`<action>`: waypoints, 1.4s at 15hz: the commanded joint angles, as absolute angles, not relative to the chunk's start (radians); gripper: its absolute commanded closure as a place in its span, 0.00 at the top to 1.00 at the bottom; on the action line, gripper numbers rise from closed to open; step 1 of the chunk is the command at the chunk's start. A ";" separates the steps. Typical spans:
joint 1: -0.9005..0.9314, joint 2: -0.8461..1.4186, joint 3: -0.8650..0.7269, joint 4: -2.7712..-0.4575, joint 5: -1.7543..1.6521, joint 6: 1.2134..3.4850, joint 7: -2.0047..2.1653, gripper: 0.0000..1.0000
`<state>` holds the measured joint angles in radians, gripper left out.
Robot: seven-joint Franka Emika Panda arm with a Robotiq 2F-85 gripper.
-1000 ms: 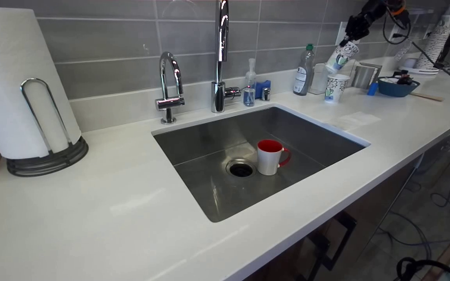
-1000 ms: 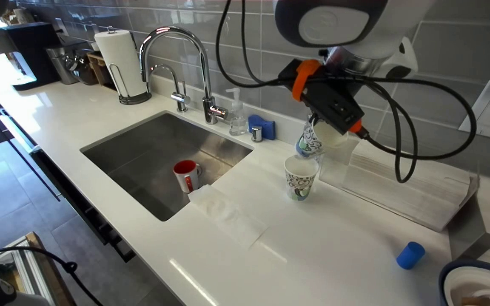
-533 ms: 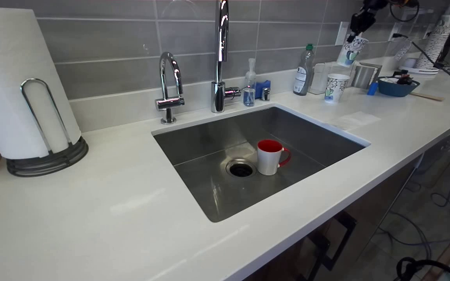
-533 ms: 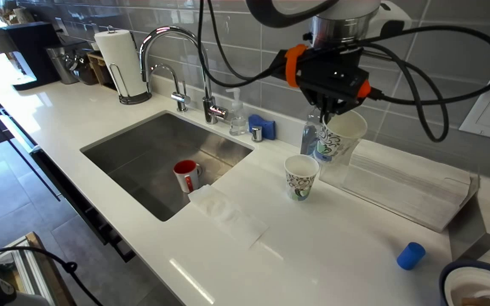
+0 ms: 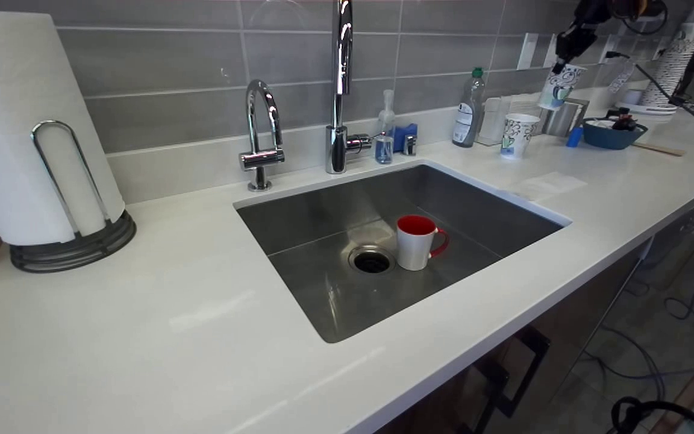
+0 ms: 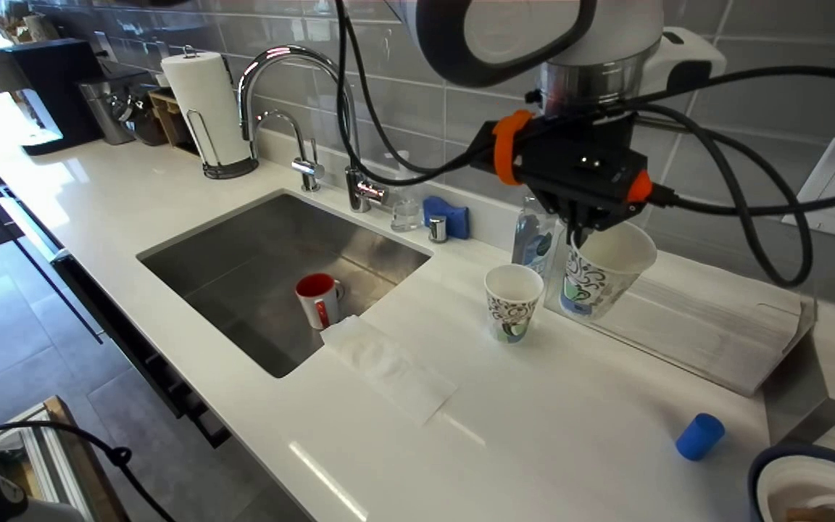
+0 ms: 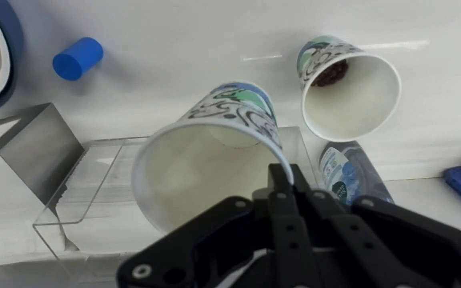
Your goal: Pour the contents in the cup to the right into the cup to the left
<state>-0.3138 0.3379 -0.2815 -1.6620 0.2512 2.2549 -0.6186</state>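
The cup to the right (image 6: 609,270), whitish with dark swirls and green-blue marks, hangs from my gripper (image 6: 575,230) above the counter, slightly tilted. In the wrist view my gripper (image 7: 288,178) is shut on its rim, one finger inside and one outside; I see no contents in this cup (image 7: 198,172). The cup to the left (image 6: 513,308), with a like pattern, stands upright on the counter, apart from the held cup. In the wrist view, dark red bits (image 7: 332,74) lie at the bottom of this cup (image 7: 352,104). Both cups show in both exterior views.
A clear bottle (image 5: 467,117) and a clear box of paper towels (image 6: 686,312) stand by the wall behind the cups. A blue cylinder (image 6: 700,436) and a blue bowl (image 5: 612,134) are farther along. The sink (image 6: 243,254) holds a red and white mug (image 6: 318,301).
The held cup has turned from a strong tilt nearer to upright. It has moved away from the standing cup, to the right in both exterior views, over the last half second.
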 commanded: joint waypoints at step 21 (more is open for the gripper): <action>-0.418 0.402 -0.197 -1.752 0.104 2.387 -0.565 0.78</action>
<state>-0.4263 0.4874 -0.2094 -1.6990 0.1572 2.4330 -0.6060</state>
